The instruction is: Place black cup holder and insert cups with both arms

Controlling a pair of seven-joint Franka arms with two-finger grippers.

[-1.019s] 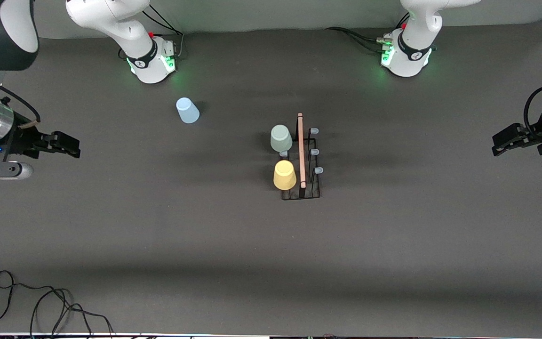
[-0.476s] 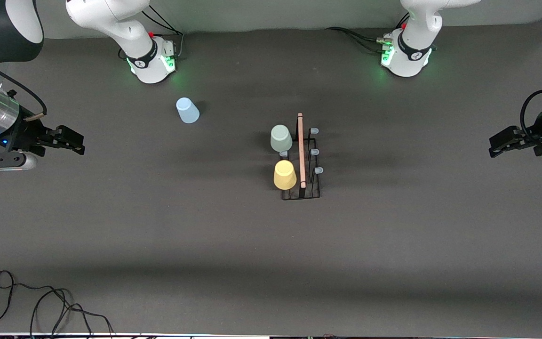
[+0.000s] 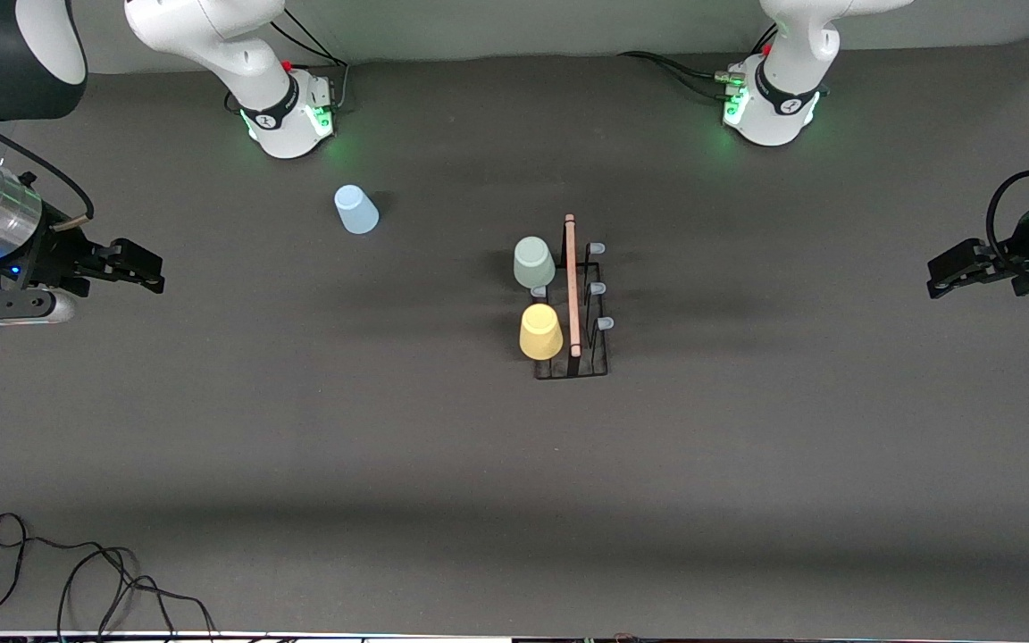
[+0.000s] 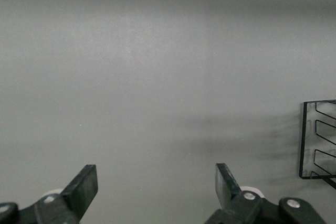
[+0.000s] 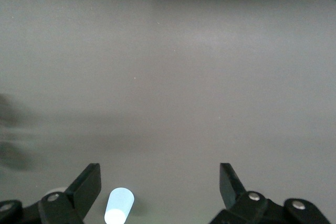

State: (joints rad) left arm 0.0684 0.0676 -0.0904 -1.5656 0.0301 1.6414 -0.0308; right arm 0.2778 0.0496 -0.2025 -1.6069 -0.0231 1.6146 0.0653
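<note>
The black cup holder [image 3: 590,362] stands mid-table with its wooden rod handle [image 3: 572,286] on top. A pale green cup [image 3: 533,263] and a yellow cup [image 3: 540,332] sit upside down on its pegs on the side toward the right arm's end. Three capped pegs [image 3: 597,288] on the other side are bare. The light blue cup [image 3: 355,210] stands upside down on the table near the right arm's base; it also shows in the right wrist view [image 5: 119,206]. My right gripper [image 3: 144,271] is open and empty at the right arm's end. My left gripper [image 3: 941,277] is open and empty at the left arm's end. The holder's edge shows in the left wrist view [image 4: 317,140].
A black cable [image 3: 86,572] lies coiled on the table near the front camera at the right arm's end. The arm bases [image 3: 287,116] [image 3: 769,112] stand along the back edge.
My right gripper has moved a little toward the table's middle. My left gripper has hardly moved. The cups and holder have not moved.
</note>
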